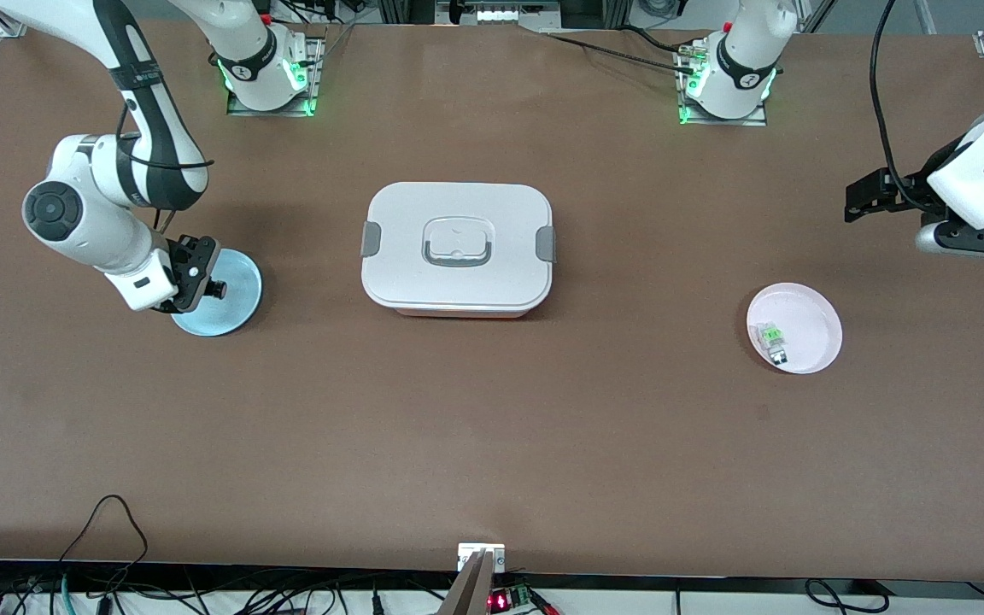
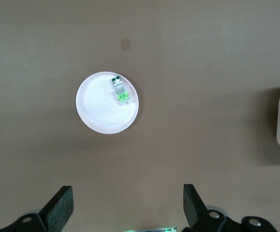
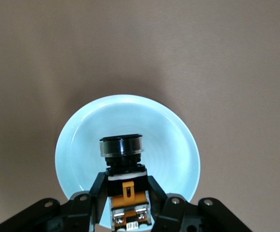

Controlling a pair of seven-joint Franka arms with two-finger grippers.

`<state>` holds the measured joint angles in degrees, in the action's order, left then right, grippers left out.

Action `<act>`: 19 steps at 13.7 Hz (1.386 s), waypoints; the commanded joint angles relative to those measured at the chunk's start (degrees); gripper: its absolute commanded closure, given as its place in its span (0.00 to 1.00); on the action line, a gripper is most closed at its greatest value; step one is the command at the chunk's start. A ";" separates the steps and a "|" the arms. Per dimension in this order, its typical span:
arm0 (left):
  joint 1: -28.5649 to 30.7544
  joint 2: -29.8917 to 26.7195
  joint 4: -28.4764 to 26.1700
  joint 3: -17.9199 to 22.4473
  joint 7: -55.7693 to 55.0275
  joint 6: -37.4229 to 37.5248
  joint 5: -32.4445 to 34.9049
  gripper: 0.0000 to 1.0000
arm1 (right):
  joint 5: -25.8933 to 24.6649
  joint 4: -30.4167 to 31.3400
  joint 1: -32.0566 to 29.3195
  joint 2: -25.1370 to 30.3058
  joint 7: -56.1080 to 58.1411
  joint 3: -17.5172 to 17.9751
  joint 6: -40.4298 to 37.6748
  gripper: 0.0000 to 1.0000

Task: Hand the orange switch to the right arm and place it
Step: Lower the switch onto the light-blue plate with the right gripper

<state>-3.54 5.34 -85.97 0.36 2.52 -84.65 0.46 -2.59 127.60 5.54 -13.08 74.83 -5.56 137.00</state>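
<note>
Orange tab showing, the orange switch [image 3: 125, 191] sits clamped in the right gripper [image 3: 126, 193], fingers [image 3: 98, 193] tight on its blocky body, round black cap leading. Its long axis runs out from the fingers, over the glossy pale-blue plate [image 1: 236, 303] at the right arm's end of the brown worktop [image 1: 492, 444]. Mid-worktop stands a white lidded box [image 1: 458, 248] with grey clips. The left gripper [image 2: 125, 208] waits, fingers [image 2: 60, 208] wide apart, above bare worktop near the white plate [image 2: 96, 113] carrying a green-topped part [image 2: 122, 95].
</note>
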 commanded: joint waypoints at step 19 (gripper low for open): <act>-0.06 -2.53 -2.01 -0.19 3.55 3.87 0.51 0.00 | 0.05 4.68 -4.49 -5.20 13.06 2.04 15.22 0.70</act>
<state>-3.55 5.03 -87.74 0.29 4.22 -82.15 0.47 -2.59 131.50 1.90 -18.62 86.70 -4.94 150.97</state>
